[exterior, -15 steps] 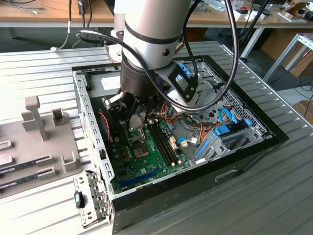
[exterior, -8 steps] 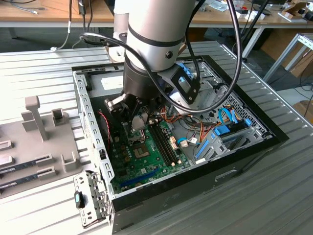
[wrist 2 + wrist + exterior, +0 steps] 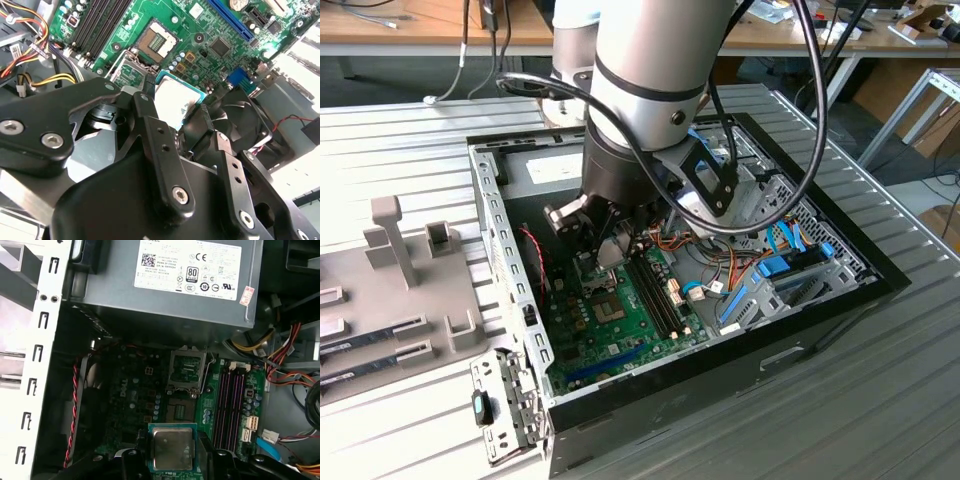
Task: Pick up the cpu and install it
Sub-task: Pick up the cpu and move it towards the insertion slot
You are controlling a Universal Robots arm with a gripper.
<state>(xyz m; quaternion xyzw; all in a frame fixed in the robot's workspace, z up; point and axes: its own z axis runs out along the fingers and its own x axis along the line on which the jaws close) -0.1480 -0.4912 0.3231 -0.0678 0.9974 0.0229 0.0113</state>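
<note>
The cpu (image 3: 172, 447), a small square chip with a silvery metal top and a thin green rim, is held flat between two black fingers (image 3: 132, 461) in both wrist views. My gripper (image 3: 172, 459) is shut on the cpu (image 3: 174, 96) and hangs a little above the green motherboard (image 3: 200, 30). The open socket (image 3: 157, 41) with its gold contact field lies just beyond the chip. Its raised metal frame (image 3: 187, 368) stands beside the socket (image 3: 180, 411). In the exterior view the gripper (image 3: 602, 243) is low inside the open computer case (image 3: 720, 390), over the motherboard (image 3: 610, 330).
A grey power-supply box (image 3: 165, 285) sits just past the socket. Black memory slots (image 3: 231, 407) run alongside it, with loose coloured cables (image 3: 285, 357) next to them. A round black fan (image 3: 245, 120) is close to the fingers. The case's perforated metal wall (image 3: 505, 250) stands on the exterior view's left.
</note>
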